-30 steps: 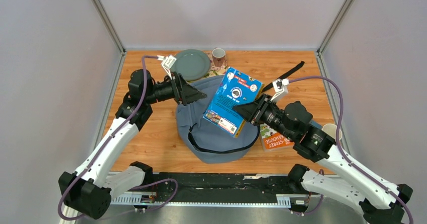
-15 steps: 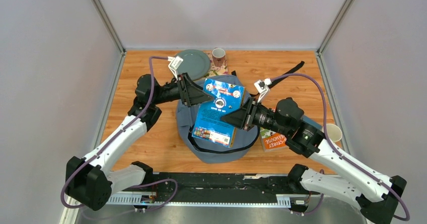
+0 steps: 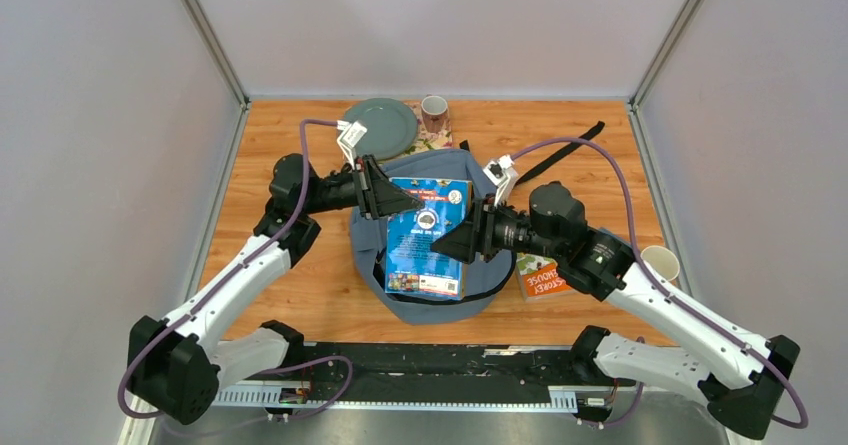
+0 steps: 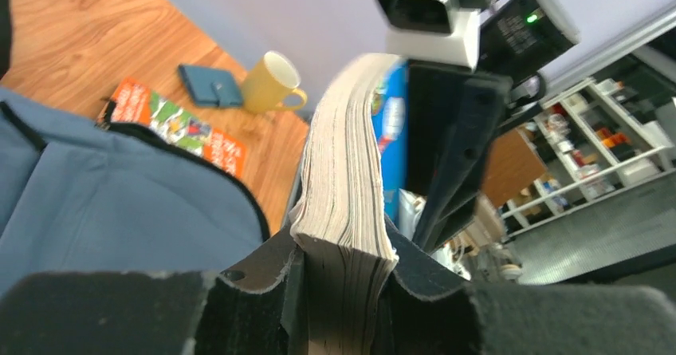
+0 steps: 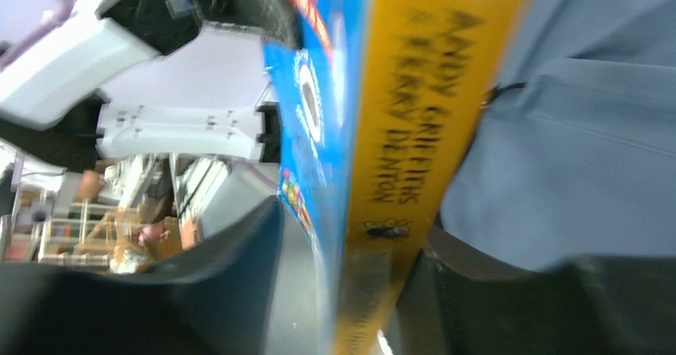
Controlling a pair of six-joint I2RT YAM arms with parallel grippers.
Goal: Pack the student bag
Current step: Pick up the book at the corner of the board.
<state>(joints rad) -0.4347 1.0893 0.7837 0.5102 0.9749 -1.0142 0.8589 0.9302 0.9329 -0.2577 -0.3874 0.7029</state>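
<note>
The grey-blue student bag [image 3: 440,303] lies in the middle of the table. Above it, a blue book [image 3: 428,235] with a yellow spine [image 5: 414,108] is held on edge between both arms. My left gripper [image 3: 395,197] is shut on the book's page edge [image 4: 351,171], with both fingers pressed against the block of pages. From the right, my right gripper [image 3: 462,240] straddles the spine. Its jaws stand open, with a clear gap between one finger and the blue cover. The floor shows in the background there.
A green plate [image 3: 381,127] and a patterned mug [image 3: 434,113] stand at the back. A black strap [image 3: 570,150] trails to the back right. An orange book [image 3: 545,280] lies right of the bag, with a yellow mug [image 4: 271,84] and a blue wallet [image 4: 209,85] beyond it.
The right arm carried the blue book left and down over the bag. The left gripper moved in and shut on its page edge, and the right jaws opened.
</note>
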